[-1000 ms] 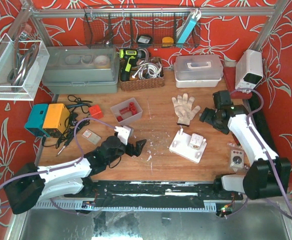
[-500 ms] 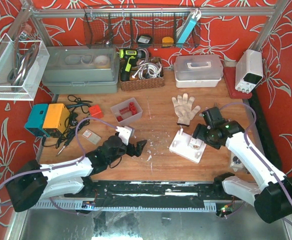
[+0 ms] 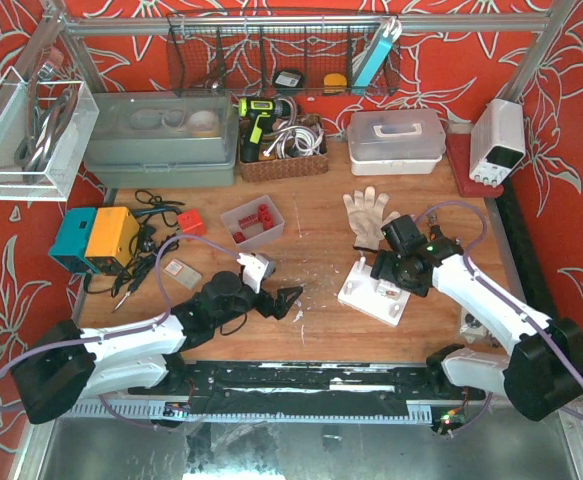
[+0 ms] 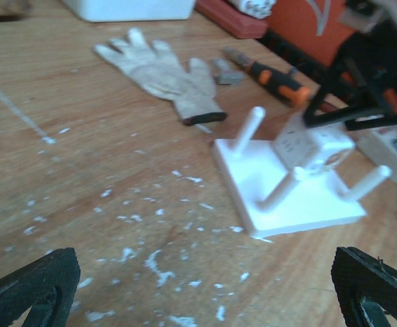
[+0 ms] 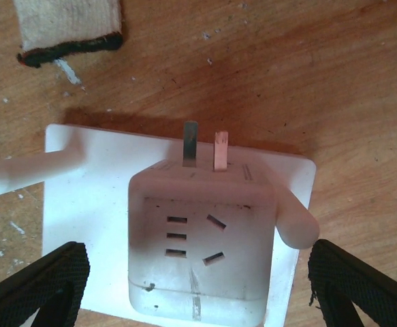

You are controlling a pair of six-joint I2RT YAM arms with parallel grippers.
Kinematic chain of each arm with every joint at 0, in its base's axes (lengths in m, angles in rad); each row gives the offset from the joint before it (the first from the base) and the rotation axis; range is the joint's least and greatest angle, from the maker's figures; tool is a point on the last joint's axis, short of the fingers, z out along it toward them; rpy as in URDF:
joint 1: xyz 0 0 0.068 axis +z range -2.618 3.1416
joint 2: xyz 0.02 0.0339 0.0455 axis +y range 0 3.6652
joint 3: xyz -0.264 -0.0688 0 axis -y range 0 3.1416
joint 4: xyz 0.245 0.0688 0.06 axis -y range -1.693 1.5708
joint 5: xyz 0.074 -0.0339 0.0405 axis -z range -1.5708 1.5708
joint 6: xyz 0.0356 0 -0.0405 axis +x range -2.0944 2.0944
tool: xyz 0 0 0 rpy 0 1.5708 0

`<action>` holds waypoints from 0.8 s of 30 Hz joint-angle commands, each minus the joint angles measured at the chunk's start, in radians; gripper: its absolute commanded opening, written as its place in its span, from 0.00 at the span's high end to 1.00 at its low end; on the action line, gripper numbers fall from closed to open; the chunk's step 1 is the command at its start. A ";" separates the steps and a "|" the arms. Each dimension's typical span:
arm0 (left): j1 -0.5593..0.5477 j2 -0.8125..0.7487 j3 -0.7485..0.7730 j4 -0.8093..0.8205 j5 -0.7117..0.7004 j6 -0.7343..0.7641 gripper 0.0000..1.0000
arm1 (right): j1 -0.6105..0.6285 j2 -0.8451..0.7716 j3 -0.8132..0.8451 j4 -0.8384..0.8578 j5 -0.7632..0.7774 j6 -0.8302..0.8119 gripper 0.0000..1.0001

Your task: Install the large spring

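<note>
The large spring shows among the red parts in the clear tray. A white base plate [image 3: 355,291] with upright pegs lies right of centre, with a white socket cube [image 3: 390,289] on it. My right gripper [image 3: 395,264] hangs just above the cube, open and empty. In the right wrist view the cube [image 5: 201,245] sits between the two open fingertips, its plug prongs pointing away, with pegs [image 5: 31,170] on the plate [image 5: 89,204] at either side. My left gripper [image 3: 277,288] is open and empty, low over the table left of the plate [image 4: 287,204]. The left wrist view also shows the cube [image 4: 310,146].
A white work glove [image 3: 369,215] lies just behind the plate. An orange-handled screwdriver [image 4: 273,75] lies beyond it. A clear tray of red parts [image 3: 253,222] sits at centre left. A small grey device [image 3: 471,320] lies at the right. Bins and boxes line the back.
My right arm has swung from the back right down and left to hover over the socket cube on the plate. My left gripper has shifted slightly to the right.
</note>
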 commanded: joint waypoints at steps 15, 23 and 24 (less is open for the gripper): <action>-0.009 0.010 -0.009 0.092 0.144 0.024 0.00 | 0.055 0.104 -0.060 0.081 0.067 0.086 0.19; -0.010 0.000 -0.009 0.080 0.126 0.024 0.00 | 0.057 0.101 -0.065 0.101 0.047 0.078 0.33; -0.010 -0.003 -0.009 0.078 0.123 0.025 0.00 | 0.057 0.098 -0.064 0.102 0.041 0.076 0.35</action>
